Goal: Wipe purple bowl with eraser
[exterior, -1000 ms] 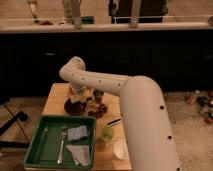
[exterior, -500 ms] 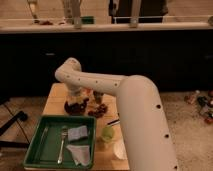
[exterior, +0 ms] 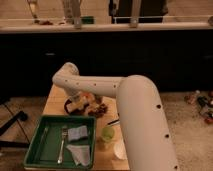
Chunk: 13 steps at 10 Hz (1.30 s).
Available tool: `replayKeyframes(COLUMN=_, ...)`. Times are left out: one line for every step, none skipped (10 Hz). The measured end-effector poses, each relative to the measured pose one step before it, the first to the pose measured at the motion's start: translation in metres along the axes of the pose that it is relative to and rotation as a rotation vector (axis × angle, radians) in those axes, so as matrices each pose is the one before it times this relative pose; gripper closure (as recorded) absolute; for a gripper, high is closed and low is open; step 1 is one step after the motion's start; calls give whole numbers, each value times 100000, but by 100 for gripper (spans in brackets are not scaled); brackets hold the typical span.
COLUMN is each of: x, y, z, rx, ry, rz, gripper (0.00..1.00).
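The purple bowl [exterior: 70, 106] sits dark and round at the back left of the wooden table [exterior: 52, 102]. My white arm reaches from the lower right, bends at an elbow [exterior: 67, 77] and comes down onto the bowl. My gripper [exterior: 79, 102] is low over the bowl's right part. A pale block at the gripper, likely the eraser [exterior: 76, 105], lies in or just above the bowl. The arm hides much of the bowl.
A reddish-brown bunch of grapes lies right of the purple bowl. A green tray [exterior: 35, 150] at the front left holds a fork [exterior: 62, 142], a blue-grey sponge [exterior: 77, 133] and a white cloth [exterior: 80, 154]. A green cup [exterior: 107, 134], a small white bowl [exterior: 120, 151] and a black-handled brush [exterior: 114, 121] are nearby.
The arm's elbow has shifted slightly to the left. The gripper stays low over the purple bowl and has moved a little within it.
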Motion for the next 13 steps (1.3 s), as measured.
replayKeyframes(x=867, y=99, z=287, rx=-693, ry=748, rz=1666, gripper=100)
replayKeyframes(x=1064, y=-416, z=75, rx=177, ry=1036, rz=2703, gripper=100)
replayKeyframes(x=795, y=-557, z=-62, rx=602, ry=648, rz=1985, gripper=100)
replayKeyframes(x=521, y=-459, z=-96, rx=594, ry=328, rz=1366, gripper=100)
replayKeyframes(x=662, y=-817, z=-145, rx=858, ry=709, rz=1700, gripper=100)
replayKeyframes(x=-399, y=-525, z=-60, rx=471, ry=-435, rz=-394, gripper=100)
replayKeyframes(x=-554, y=-398, z=-78, rx=555, ry=-395, rz=-887, gripper=100)
replayKeyframes(x=-973, y=-372, z=-116, rx=338, ry=-527, rz=-1922, gripper=100)
replayKeyframes(x=-1086, y=-250, z=-174, rx=482, ry=-888, rz=-2282, gripper=100)
replayKeyframes(x=-842, y=-111, z=-281, rx=805, ry=-1058, rz=-2003, gripper=100)
replayKeyframes(x=-468, y=158, z=-227, rx=179, ry=-456, rz=-1502, gripper=100)
replayKeyframes(x=-598, y=362, z=-361, rx=408, ry=-829, rz=-2238, gripper=100)
replayKeyframes(x=-404, y=466, z=-216, rx=-26, ry=-337, rz=-1651, gripper=100)
